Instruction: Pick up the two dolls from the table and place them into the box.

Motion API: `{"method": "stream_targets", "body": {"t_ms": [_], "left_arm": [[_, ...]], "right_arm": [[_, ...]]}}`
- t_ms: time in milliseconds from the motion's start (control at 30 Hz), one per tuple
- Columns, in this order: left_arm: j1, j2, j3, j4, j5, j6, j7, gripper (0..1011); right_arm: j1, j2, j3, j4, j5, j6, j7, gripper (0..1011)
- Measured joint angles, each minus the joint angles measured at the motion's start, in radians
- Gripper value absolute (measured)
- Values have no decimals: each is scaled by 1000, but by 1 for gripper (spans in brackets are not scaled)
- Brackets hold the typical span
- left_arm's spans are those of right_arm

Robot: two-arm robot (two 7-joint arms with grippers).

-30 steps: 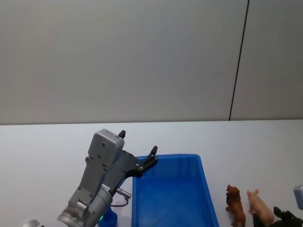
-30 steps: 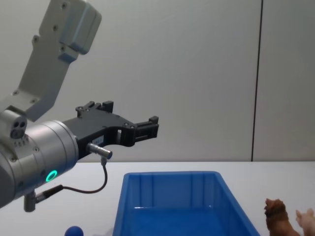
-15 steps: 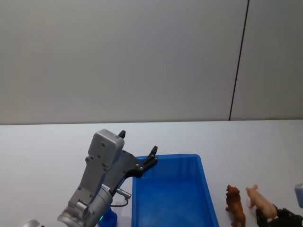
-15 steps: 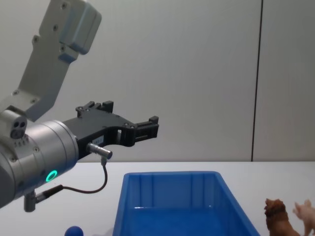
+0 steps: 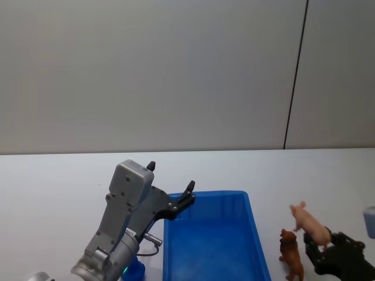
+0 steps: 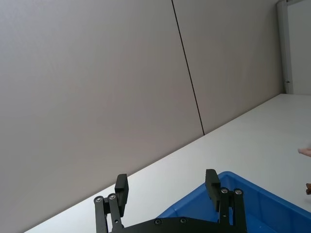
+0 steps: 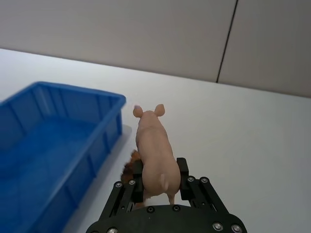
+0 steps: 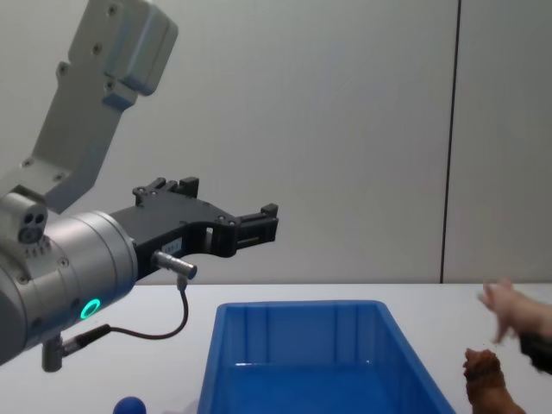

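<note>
Lower right, the right gripper (image 5: pixel 324 241) holds the pink doll (image 5: pixel 307 221) tight in its jaws. The brown doll (image 5: pixel 290 253) stands on the bench (image 5: pixel 58 175) beside the box (image 5: pixel 205 194). Lower left, the left gripper (image 5: pixel 171 178) has its jaws apart.

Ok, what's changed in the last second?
The right gripper, shut on the pink pig, has lifted it off the table, up and slightly toward the box. The brown lion stands where it was beside the box, and the left gripper stays open, raised by the box's left side.
</note>
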Motion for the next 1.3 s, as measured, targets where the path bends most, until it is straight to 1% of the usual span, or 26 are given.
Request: {"method": "stream_targets", "body": {"t_ms": [133, 167, 333, 367, 400, 500, 633, 700, 867, 900, 967, 1033, 1133, 1167, 1200, 1233, 1267, 1300], "left_arm": [[0, 0, 0, 0, 0, 0, 0, 1001], [0, 0, 0, 0, 0, 0, 0, 1001], [0, 0, 0, 0, 0, 0, 0, 1001], [0, 0, 0, 0, 0, 0, 0, 1001], [0, 0, 0, 0, 0, 0, 0, 1001], [0, 0, 0, 0, 0, 0, 0, 1001], [0, 0, 0, 0, 0, 0, 0, 1001], [0, 0, 0, 0, 0, 0, 0, 1001], [0, 0, 0, 0, 0, 0, 0, 1001], [0, 0, 0, 0, 0, 0, 0, 1001], [0, 0, 0, 0, 0, 0, 0, 1001], [0, 0, 0, 0, 0, 0, 0, 1001], [0, 0, 0, 0, 0, 0, 0, 1001], [0, 0, 0, 0, 0, 0, 0, 1001], [0, 0, 0, 0, 0, 0, 0, 1001], [0, 0, 0, 0, 0, 0, 0, 1001], [0, 0, 0, 0, 0, 0, 0, 1001], [0, 0, 0, 0, 0, 0, 0, 1001]], "right_arm": [[22, -16, -10, -10, -7, -1, 33, 383], [22, -16, -10, -10, -7, -1, 33, 382], [57, -44, -27, -6, -18, 8, 80, 383], [69, -54, -33, 0, -21, 13, 94, 383], [69, -54, -33, 0, -21, 13, 94, 383], [95, -75, -46, 18, -27, 27, 126, 382], [116, -95, -58, 39, -32, 39, 152, 383], [136, -113, -70, 60, -37, 49, 174, 382], [161, -135, -84, 89, -44, 60, 201, 384], [164, -138, -86, 93, -46, 62, 206, 398], [173, -146, -91, 105, -48, 66, 216, 480], [181, -154, -96, 115, -50, 68, 224, 524], [188, -161, -101, 124, -52, 71, 231, 646], [189, -162, -102, 126, -52, 71, 231, 646], [190, -163, -103, 127, -52, 71, 232, 708], [191, -164, -104, 128, -52, 72, 232, 729], [192, -165, -104, 130, -52, 72, 232, 788], [193, -165, -105, 131, -52, 72, 232, 806]]}}
